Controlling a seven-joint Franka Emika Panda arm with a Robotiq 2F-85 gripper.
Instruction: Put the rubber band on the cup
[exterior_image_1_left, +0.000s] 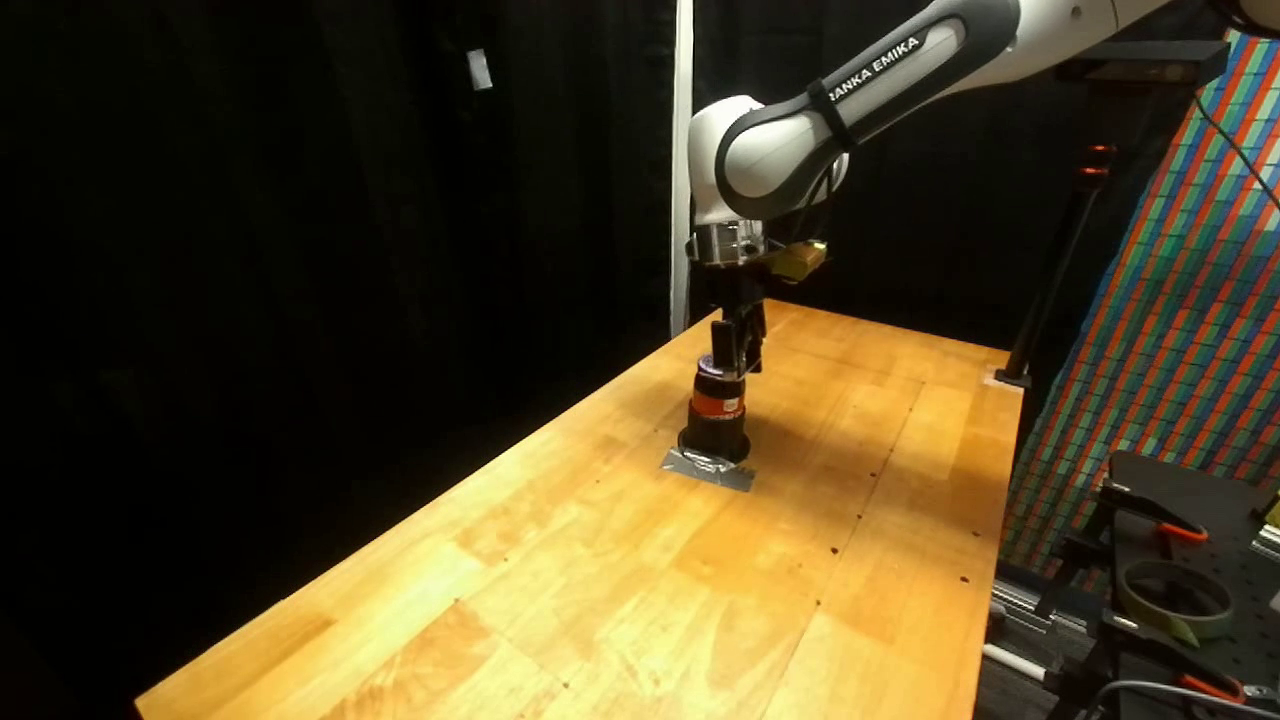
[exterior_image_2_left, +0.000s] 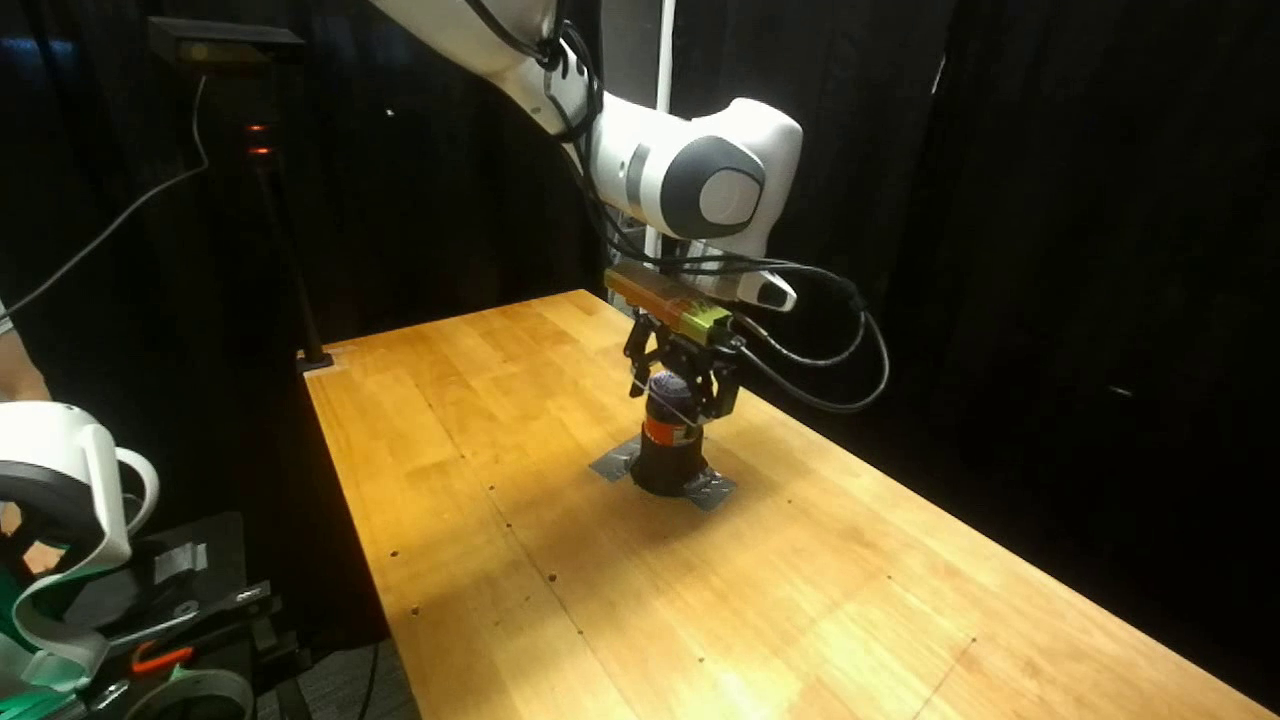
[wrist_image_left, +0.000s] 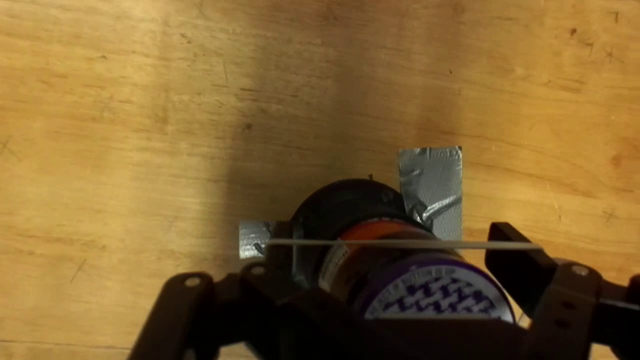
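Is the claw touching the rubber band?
Touching. In the wrist view, the claw stands open with the rubber band stretched straight across both its fingers.

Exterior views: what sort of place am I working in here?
Most likely a robotics lab, though nothing names it: there is a Franka Emika arm, what look like black curtains behind it, and silver tape at the base of the cup.

Cup (wrist_image_left: 375, 230) partly hidden behind the fingers (wrist_image_left: 520, 270), wrist view.
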